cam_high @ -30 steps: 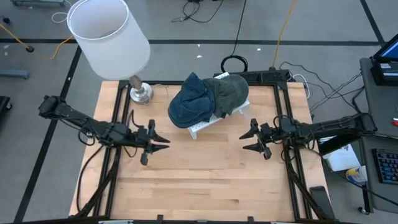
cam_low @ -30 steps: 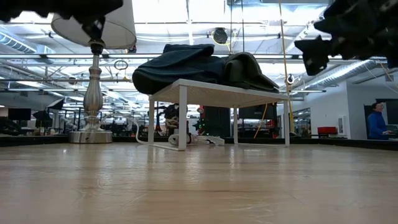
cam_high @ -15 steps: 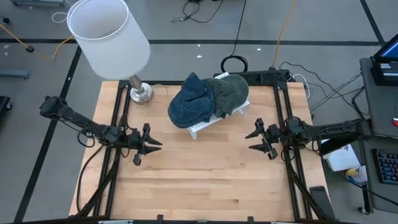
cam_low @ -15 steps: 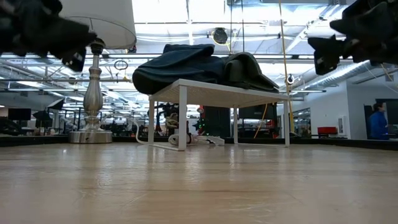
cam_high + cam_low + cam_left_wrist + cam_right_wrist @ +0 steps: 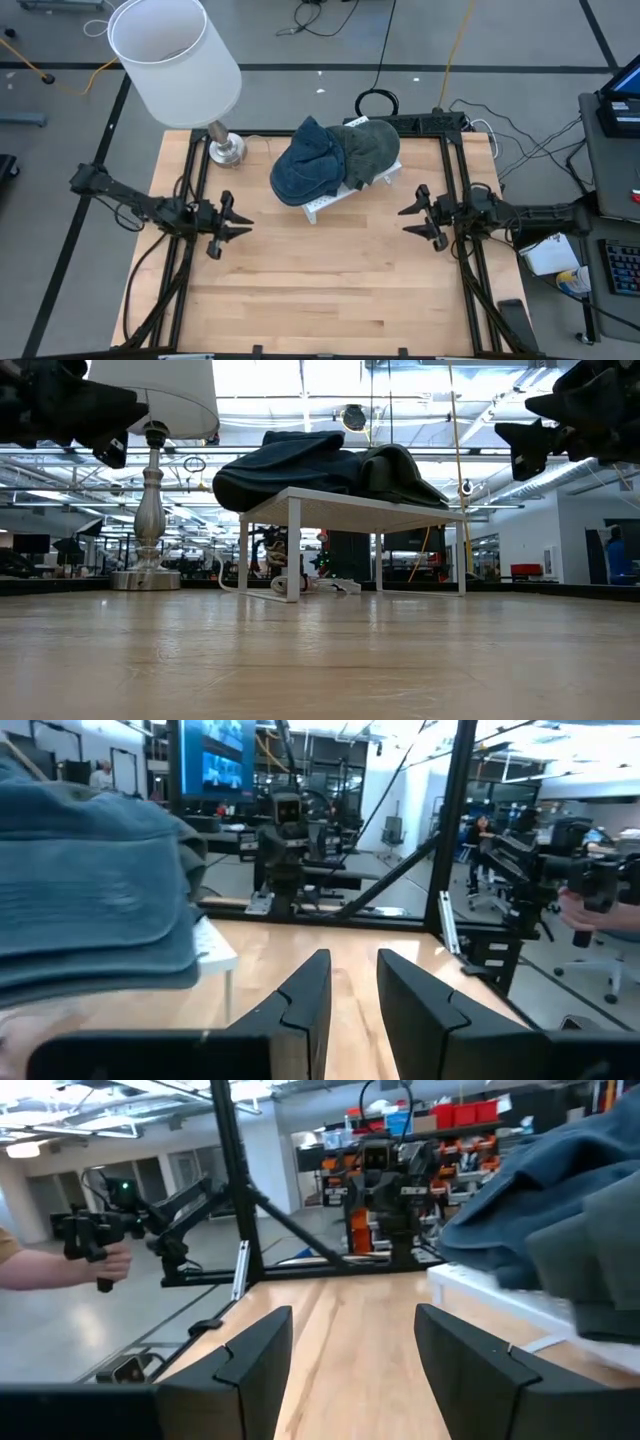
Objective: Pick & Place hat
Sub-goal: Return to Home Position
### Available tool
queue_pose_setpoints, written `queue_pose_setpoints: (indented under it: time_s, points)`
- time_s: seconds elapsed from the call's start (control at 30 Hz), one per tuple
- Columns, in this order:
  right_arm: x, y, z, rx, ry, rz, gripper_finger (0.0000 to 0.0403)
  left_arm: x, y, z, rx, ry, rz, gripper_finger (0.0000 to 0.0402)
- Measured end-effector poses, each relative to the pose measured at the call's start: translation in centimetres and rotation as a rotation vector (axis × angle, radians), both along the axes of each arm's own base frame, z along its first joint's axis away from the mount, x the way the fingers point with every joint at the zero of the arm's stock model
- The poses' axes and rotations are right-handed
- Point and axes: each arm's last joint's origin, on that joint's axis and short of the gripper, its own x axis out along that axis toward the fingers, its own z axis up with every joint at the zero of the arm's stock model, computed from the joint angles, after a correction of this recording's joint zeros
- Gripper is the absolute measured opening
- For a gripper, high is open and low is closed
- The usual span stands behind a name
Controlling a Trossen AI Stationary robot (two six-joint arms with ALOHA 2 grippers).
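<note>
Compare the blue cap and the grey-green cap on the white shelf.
The blue cap is denim blue, the grey-green cap dull olive. The blue cap lies nearer the lamp and overhangs the white shelf; the grey-green cap lies on the other side. Seen level, the blue cap piles higher. Both rest on the shelf, unheld.

Robotics lab, open-plan. Cables point(image 5: 384, 45) across grey floor point(image 5: 500, 40). Other arm rigs point(image 5: 385, 1175), red bins point(image 5: 470, 1115), a screen point(image 5: 215, 760) beyond.

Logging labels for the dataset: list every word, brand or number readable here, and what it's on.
None legible.
Blue screen behind the table: content too blurred.
White sheet beside the table: print too small.
Blue cap, shelf: no marking visible.
</note>
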Motion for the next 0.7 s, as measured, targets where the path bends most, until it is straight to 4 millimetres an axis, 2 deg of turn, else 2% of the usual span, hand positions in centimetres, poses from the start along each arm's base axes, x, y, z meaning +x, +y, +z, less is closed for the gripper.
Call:
queue_pose_setpoints:
  time_s: [0.4, 0.7]
  points:
    - [-1.3, -1.2, -0.1, 0.027, -0.009, -0.133, 0.0204, -2.3, 1.3, -0.3, -0.025, 0.006, 0.033, 0.0088]
    - [-1.4, -2.2, -0.8, 0.118, 0.064, -0.23, 0.0207, -2.4, 1.3, -0.2, -0.055, 0.065, 0.025, 0.0088]
